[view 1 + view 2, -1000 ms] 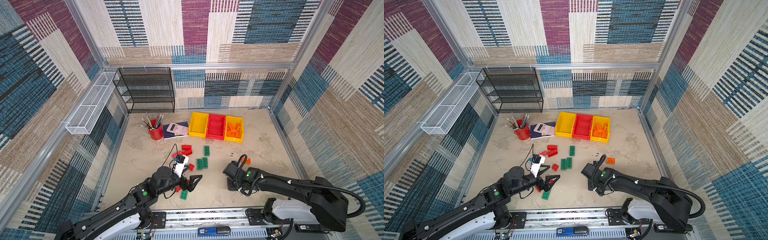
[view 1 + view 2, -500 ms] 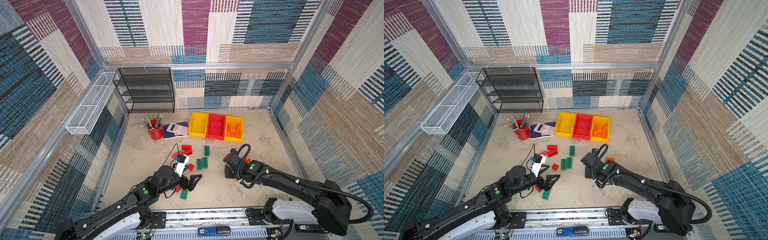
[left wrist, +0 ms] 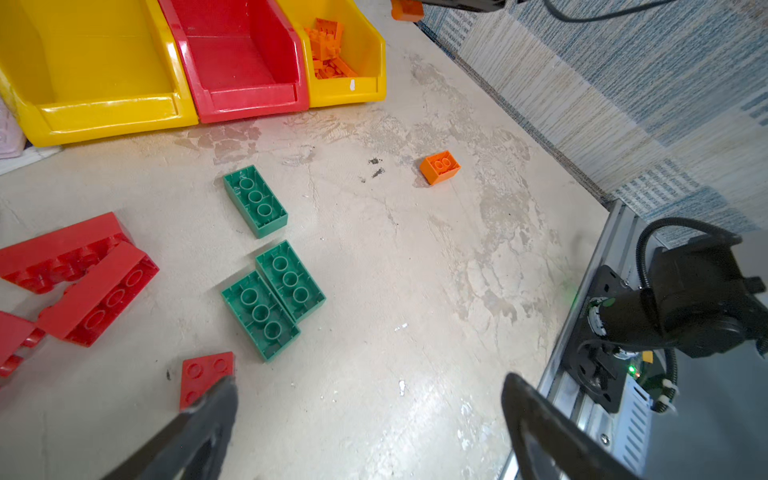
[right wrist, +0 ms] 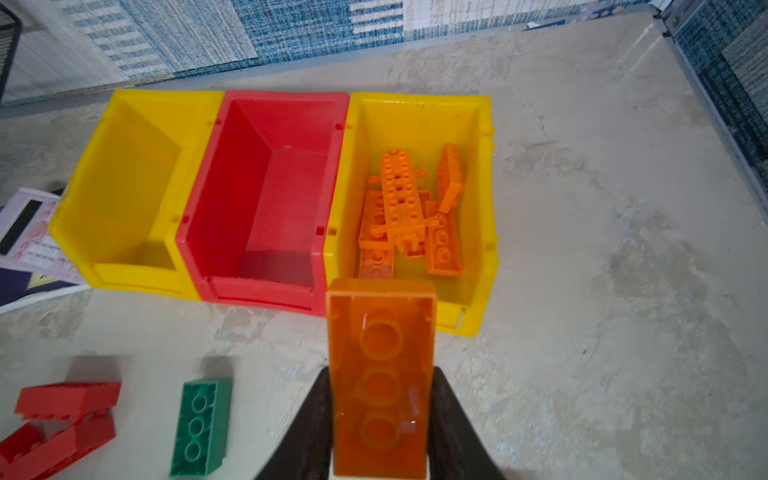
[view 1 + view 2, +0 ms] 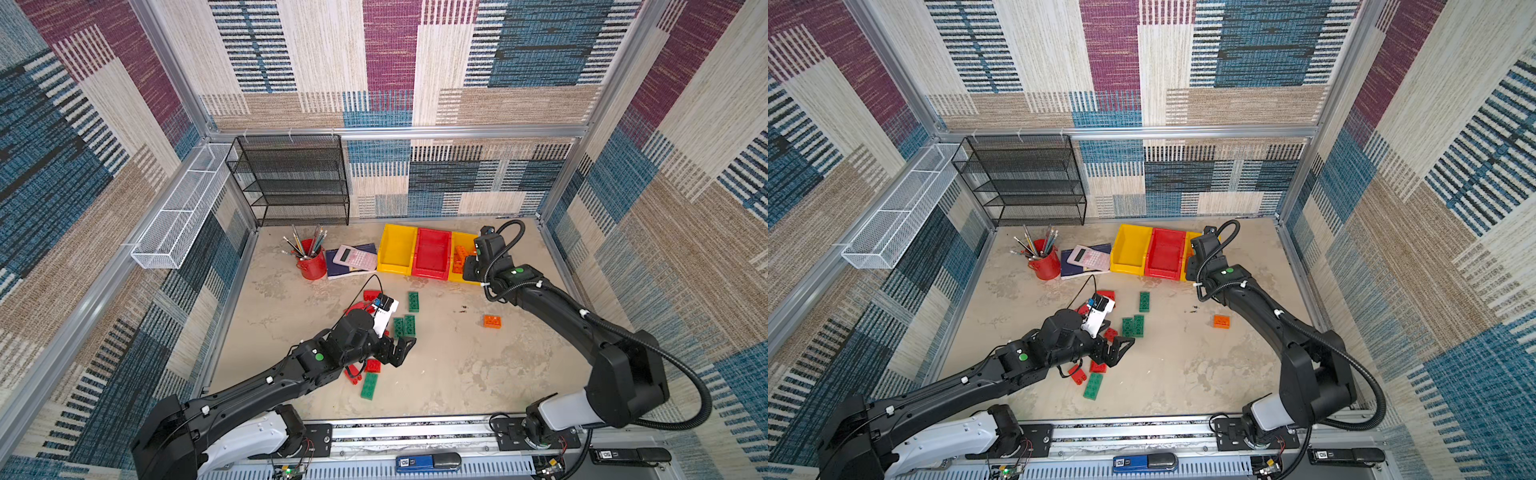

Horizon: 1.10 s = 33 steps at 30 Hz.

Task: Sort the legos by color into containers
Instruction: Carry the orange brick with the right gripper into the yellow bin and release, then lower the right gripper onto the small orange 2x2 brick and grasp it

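Carpet-clad walls [image 5: 374,62] ring a beige table [image 5: 457,374] where the right gripper [image 4: 380,399] clamps an orange brick [image 4: 380,332] at the front of the right-hand yellow bin [image 4: 419,99], which holds orange pieces [image 4: 399,199]. The left gripper [image 3: 368,386] hangs wide open among red bricks [image 3: 95,291] and green bricks [image 3: 274,299].

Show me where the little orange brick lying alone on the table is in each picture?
Top view: little orange brick alone, right of the green bricks.
Top view: same spot.
Left wrist: alone, apart from the green bricks.
Right wrist: not in it.
Shared landmark: the red bin.

Bright, even light; blurred wrist-view edges
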Available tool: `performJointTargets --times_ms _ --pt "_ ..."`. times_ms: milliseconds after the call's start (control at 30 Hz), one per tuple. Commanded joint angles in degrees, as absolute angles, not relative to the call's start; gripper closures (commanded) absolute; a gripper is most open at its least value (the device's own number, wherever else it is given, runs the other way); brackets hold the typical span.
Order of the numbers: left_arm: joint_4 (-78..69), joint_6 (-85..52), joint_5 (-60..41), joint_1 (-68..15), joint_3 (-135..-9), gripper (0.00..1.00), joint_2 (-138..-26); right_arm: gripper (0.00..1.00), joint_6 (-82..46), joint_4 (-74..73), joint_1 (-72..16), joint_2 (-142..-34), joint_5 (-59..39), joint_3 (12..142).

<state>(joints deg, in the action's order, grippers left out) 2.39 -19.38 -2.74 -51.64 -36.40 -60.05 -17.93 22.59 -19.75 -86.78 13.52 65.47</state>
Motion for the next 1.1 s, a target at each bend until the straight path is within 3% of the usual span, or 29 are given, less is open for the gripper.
performJointTargets --times_ms 0,500,600,833,1067 --pt "2.21 -17.30 -1.50 -51.61 -38.25 0.01 -61.10 0.70 -13.68 17.51 -16.83 -91.90 9.37 68.70" --pt "5.45 -14.61 1.54 -51.54 -43.86 0.01 -65.83 0.69 -10.37 19.31 -11.65 -114.86 4.89 88.58" --pt "5.51 -14.52 1.66 -51.51 -43.87 0.01 -65.84 0.61 -10.19 19.76 -11.30 -116.30 4.95 89.40" --pt "4.49 -15.07 1.70 -51.45 -40.95 0.01 -62.95 0.33 -11.15 20.30 -11.24 -109.71 5.37 84.81" --pt "2.42 -16.63 -0.41 -51.54 -36.66 0.01 -58.28 0.28 -15.48 24.33 -11.60 -96.77 8.37 73.11"
